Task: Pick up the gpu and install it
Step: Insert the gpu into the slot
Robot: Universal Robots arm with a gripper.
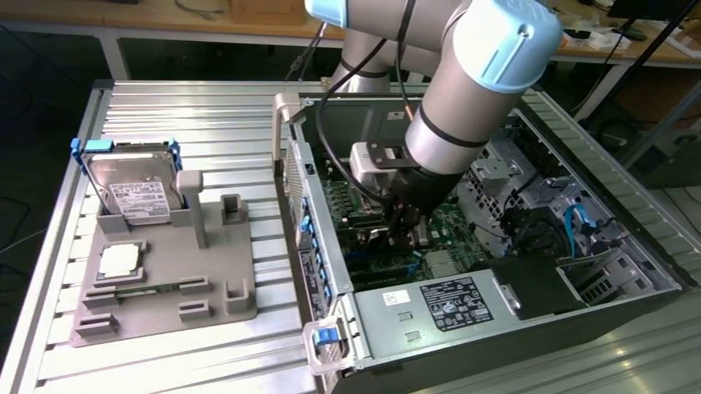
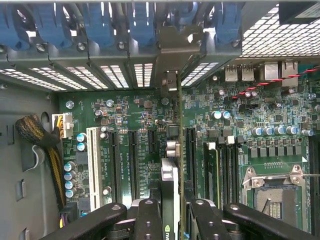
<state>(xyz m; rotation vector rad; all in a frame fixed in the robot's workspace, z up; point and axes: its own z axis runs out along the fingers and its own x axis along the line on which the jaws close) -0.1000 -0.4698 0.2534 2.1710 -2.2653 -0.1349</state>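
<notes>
**GPU held over the motherboard, seating in hand**

Outside the open grey metal computer case (image 1: pixel 304 193), on the exterior view's left of it, the grey plastic fixture plate (image 1: pixel 164 308) carries the silver boxy hard drive in its blue frame (image 1: pixel 137 193) and the small square silver chip (image 1: pixel 118 261). Neither concerns you here.

Inside the case, the black two-finger gripper (image 1: pixel 403 222) reaches down over the green motherboard (image 2: pixel 130 115). Its jaws are closed on the gpu (image 2: pixel 179 125), a thin dark circuit card held on edge, one finger on each face. The card's silver metal bracket (image 2: pixel 172 65) sits at the case's rear wall, among the blue plastic slot latches (image 2: pixel 142 25). The card's lower edge runs just beside a long black expansion slot (image 2: pixel 190 150). I cannot tell whether it has entered a slot.

Judgement for this step: keep the card square to the case's rear wall, with bracket and edge connector in line. A tilt would likely jam the connector.

Towards the exterior view's lower middle, inside the case, lies the silver power supply box (image 1: pixel 438 304).
</notes>
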